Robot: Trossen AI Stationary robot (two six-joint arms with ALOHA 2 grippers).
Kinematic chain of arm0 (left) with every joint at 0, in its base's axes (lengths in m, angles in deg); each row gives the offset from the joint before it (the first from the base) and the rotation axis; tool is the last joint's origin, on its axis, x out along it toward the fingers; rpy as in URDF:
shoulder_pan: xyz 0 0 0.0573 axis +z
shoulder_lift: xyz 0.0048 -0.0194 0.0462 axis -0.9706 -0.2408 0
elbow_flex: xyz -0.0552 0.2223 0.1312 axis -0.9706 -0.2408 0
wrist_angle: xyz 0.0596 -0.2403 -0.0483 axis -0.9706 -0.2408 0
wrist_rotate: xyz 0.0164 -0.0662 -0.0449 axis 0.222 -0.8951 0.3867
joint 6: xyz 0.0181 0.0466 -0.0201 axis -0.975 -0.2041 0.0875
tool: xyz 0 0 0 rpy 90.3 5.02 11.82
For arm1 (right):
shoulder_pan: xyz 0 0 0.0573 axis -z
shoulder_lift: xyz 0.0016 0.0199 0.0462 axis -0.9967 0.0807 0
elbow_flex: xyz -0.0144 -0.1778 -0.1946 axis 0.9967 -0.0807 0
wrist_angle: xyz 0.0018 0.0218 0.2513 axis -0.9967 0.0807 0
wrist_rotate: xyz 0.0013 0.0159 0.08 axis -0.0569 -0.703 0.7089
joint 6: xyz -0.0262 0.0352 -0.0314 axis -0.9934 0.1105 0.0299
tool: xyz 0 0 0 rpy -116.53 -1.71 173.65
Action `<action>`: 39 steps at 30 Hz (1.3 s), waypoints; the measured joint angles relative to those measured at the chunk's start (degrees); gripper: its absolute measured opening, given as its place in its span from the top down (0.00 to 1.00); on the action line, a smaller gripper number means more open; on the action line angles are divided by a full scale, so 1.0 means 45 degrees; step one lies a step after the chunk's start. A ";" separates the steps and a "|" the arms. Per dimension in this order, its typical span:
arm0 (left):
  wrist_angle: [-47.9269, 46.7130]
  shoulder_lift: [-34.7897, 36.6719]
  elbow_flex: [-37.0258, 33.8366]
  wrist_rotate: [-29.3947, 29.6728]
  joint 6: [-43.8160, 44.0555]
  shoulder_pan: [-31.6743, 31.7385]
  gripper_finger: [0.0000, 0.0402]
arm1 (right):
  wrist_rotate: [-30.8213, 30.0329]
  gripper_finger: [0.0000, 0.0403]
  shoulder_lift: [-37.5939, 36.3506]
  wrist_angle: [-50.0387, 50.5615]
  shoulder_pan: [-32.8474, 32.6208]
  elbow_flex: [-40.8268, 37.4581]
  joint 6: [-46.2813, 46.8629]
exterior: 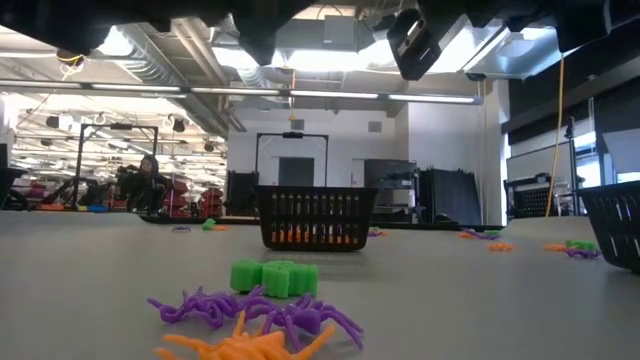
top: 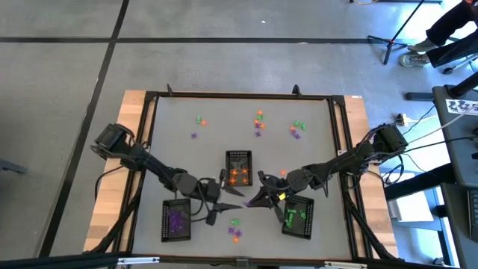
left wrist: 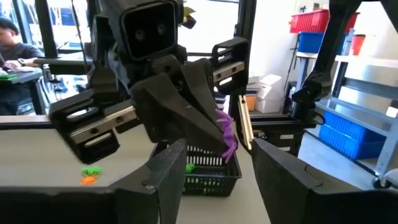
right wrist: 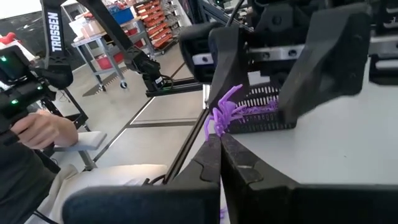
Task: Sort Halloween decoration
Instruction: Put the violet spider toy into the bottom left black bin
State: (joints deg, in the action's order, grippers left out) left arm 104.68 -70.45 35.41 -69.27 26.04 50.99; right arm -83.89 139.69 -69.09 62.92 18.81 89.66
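Observation:
The Halloween decoration is many tiny orange, purple and green trinkets. My right gripper (top: 252, 200) is shut on a purple spider (right wrist: 225, 114), in the air between the trays. My left gripper (top: 228, 196) faces it and is open. Its two fingers (right wrist: 224, 53) stand on either side of the spider without touching it. Loose trinkets (top: 259, 119) lie toward the table's far side. More trinkets (top: 235, 230) lie near the front edge. The low view shows these as a green piece (exterior: 275, 277), purple spiders (exterior: 262, 310) and an orange one (exterior: 240, 348). My right gripper pinches the purple spider by its lower end (right wrist: 216, 134), between the two fingertips. The fingers point toward the table's left. The spider is lifted clear of the table, and its legs (left wrist: 227, 134) stick out past the fingertips.
Three black mesh trays stand on the table. The middle tray (top: 239, 170) holds orange pieces, the left tray (top: 176, 220) purple ones and the right tray (top: 297, 217) green ones. A person's hand (right wrist: 37, 130) shows beyond the table, and another person (left wrist: 12, 37) sits in the room.

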 joint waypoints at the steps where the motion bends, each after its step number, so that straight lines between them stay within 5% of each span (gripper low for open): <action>1: -0.0005 -0.0140 0.0131 -0.0028 0.0000 0.0014 0.57 | 0.0000 1.00 0.0000 0.0000 0.0000 0.0000 0.0004; 15: -0.0615 -0.0568 0.0678 0.0122 -0.0115 0.0024 0.59 | 0.0005 1.00 -0.0005 0.0224 0.0000 0.0005 0.0016; 32: -0.1404 -0.0567 0.0673 -0.0312 -0.0447 0.0042 0.98 | 0.0005 1.00 -0.0010 0.0884 0.0000 0.0005 0.0042; 39: -0.1705 -0.0562 0.0669 -0.0383 -0.0447 0.0048 1.00 | 0.0005 1.00 -0.0010 0.0857 -0.0005 0.0005 0.0045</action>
State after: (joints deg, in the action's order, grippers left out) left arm 97.00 -72.97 38.42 -70.99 24.03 51.21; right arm -83.87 139.64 -65.23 62.89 18.83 89.86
